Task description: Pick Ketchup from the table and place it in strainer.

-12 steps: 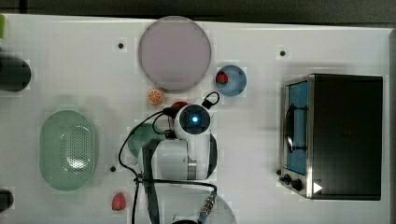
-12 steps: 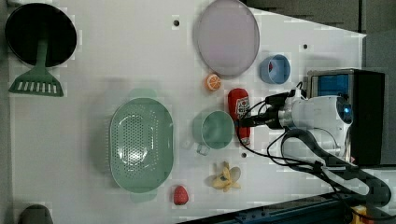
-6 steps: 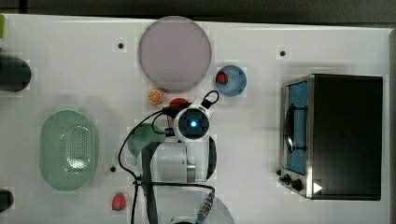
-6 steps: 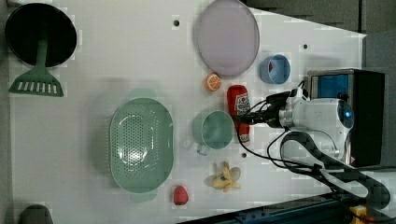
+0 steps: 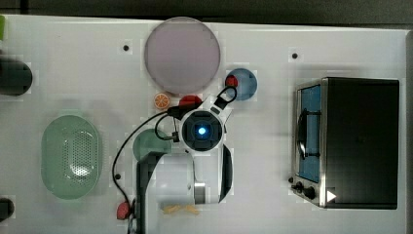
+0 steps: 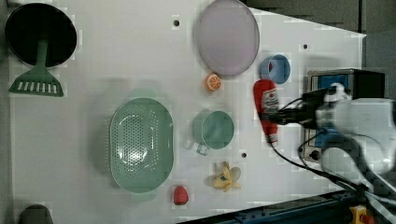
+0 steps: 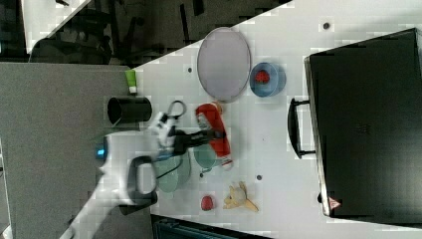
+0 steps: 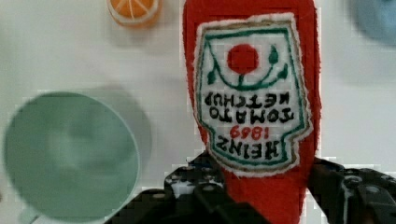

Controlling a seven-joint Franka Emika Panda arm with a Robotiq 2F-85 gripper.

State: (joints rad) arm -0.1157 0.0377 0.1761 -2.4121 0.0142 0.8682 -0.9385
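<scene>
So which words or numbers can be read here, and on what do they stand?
"HEINZ" on the ketchup label, seen upside down in the wrist view.
"1869" below the brand, in red.
"TOMATO KETCHUP" on the same label.
The red mark on the oven is too small to read.

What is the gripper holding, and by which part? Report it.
The gripper is shut on the Ketchup bottle, fingers clamping its narrower body just below the label, toward the cap end.

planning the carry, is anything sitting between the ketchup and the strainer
Yes. In the left view the green cup stands on the table between the Ketchup, which the claw is closed on, and the strainer on the left view's left. The carry has to pass over or around it.
</scene>
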